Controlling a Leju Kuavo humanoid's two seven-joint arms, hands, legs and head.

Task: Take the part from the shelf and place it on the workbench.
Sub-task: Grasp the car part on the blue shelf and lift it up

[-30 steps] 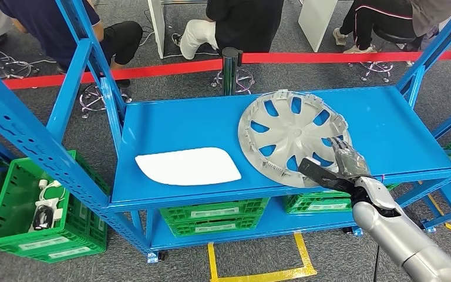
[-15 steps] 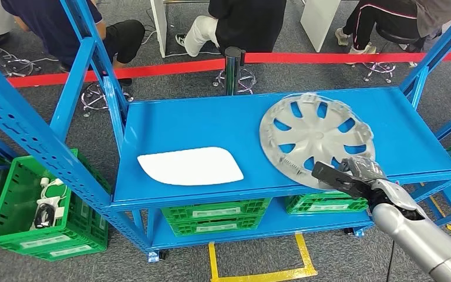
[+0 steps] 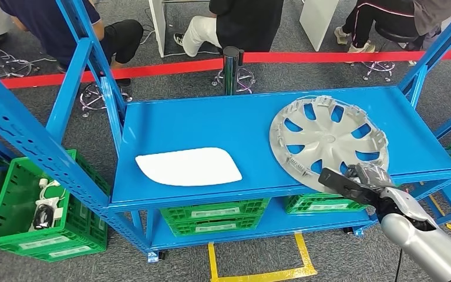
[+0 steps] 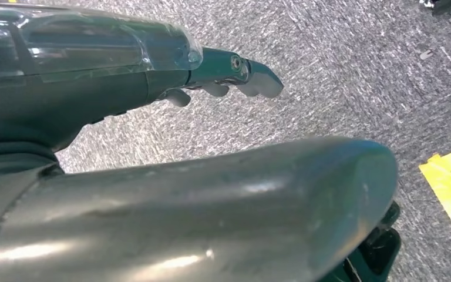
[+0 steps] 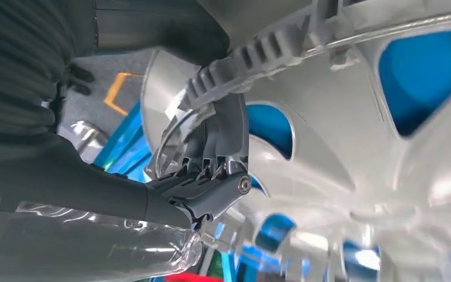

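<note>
The round silver plastic hubcap (image 3: 329,141) is gripped at its near rim by the right hand (image 3: 369,179) over the blue metal shelf (image 3: 188,126); the left hand (image 4: 223,73) is empty.

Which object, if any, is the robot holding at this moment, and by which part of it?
The right hand grips the silver hubcap by its near rim, at the shelf's front edge. The left hand holds nothing.
</note>
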